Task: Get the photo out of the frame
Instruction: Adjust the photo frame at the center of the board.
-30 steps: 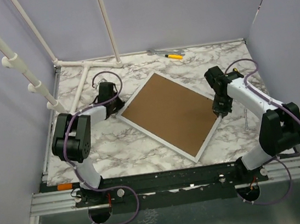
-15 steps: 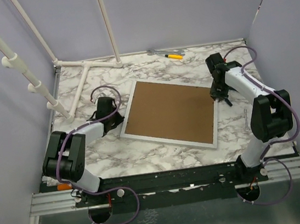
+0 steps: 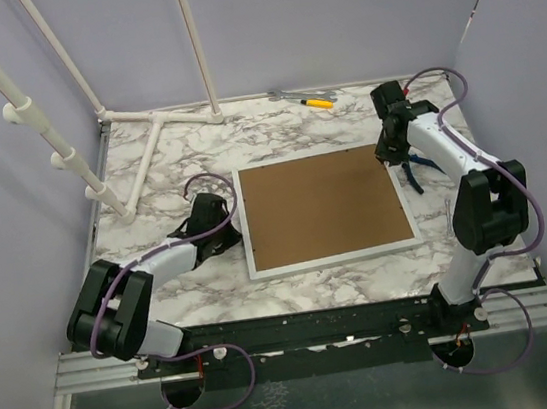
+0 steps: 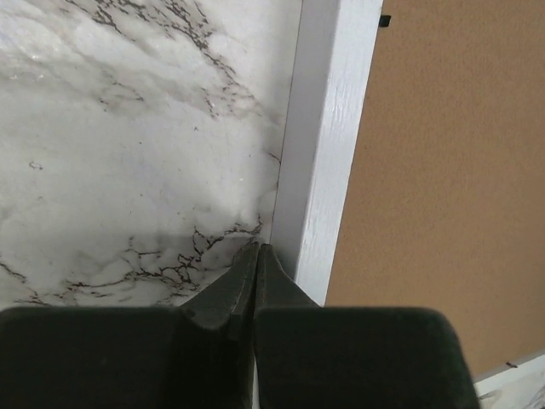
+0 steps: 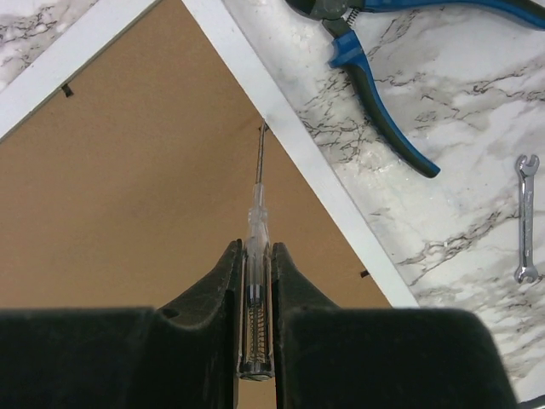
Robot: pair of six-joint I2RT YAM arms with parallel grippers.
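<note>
Item 1, frame (image 3: 325, 210): lies back-up, swung within the last second from a diamond slant to square with the near table edge. Item 2, left gripper (image 4: 255, 256): shut and empty, tips against the frame's white rail just ahead. Item 3, right gripper (image 5: 255, 251): clamped on a screwdriver (image 5: 258, 200), tip at the rail's inner edge ahead. Photo: unseen, presumably under the backing board (image 5: 128, 196), which is not yet lifted. The frame now looks placed for prying.

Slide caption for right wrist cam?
Right pincer grips a clear-handled screwdriver, tip at the inner edge of the white frame by its brown backing; blue pliers and a wrench lie nearby.
</note>
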